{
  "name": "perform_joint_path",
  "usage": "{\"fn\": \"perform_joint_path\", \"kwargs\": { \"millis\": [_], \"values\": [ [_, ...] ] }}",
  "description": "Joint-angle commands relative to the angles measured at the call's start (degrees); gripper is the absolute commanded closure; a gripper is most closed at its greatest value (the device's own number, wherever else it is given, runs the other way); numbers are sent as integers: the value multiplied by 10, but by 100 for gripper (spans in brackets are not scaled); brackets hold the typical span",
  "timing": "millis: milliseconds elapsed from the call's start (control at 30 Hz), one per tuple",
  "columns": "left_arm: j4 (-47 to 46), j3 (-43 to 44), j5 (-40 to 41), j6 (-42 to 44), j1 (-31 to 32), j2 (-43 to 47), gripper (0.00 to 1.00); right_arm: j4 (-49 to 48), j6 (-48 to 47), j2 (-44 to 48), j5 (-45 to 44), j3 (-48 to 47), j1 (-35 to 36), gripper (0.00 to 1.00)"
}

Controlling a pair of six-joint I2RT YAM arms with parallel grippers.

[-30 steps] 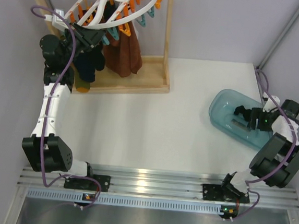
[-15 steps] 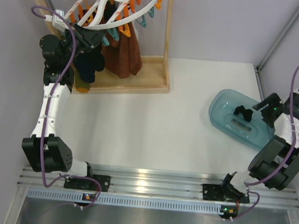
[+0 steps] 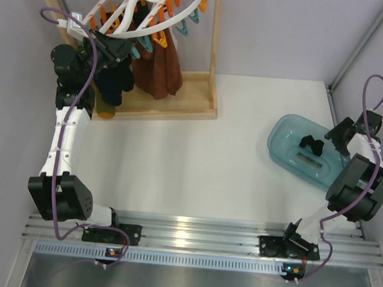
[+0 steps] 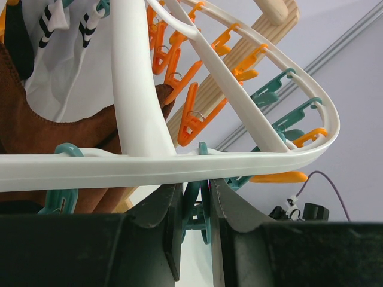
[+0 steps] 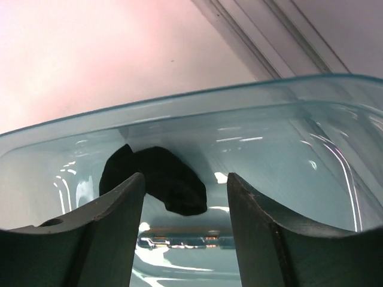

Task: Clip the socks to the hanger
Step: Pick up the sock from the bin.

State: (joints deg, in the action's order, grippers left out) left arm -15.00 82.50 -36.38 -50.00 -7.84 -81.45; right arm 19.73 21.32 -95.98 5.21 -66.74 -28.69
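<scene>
1. Arm on the left stretches up to the round white plastic hanger (image 4: pixel 137 119); left gripper (image 4: pixel 196 206) nearly closed, pinching a teal clip (image 4: pixel 192 197).
2. Right gripper (image 5: pixel 185 177), folded back, gapes empty over a glossy translucent tub (image 5: pixel 287 137) holding one crumpled black sock (image 5: pixel 161 179).

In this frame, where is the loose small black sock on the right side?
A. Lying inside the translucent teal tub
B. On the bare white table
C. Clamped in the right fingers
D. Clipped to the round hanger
A: the small black fabric sock lies on the floor of the translucent teal plastic tub, ahead of the right gripper, whose fingers are open and empty.
</scene>
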Motion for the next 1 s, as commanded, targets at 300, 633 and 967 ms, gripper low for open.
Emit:
{"fn": "perform_joint_path", "kwargs": {
  "millis": [300,633,967],
  "values": [
    [-6,7,36,0,-11,8,100,-13,-209,-39,80,-46,21,44],
    [-6,4,35,2,-11,11,100,25,-319,-13,194,-39,24,31],
    [-7,1,32,2,-13,11,100,39,-536,1,98,-27,123,28]
  ]
}}
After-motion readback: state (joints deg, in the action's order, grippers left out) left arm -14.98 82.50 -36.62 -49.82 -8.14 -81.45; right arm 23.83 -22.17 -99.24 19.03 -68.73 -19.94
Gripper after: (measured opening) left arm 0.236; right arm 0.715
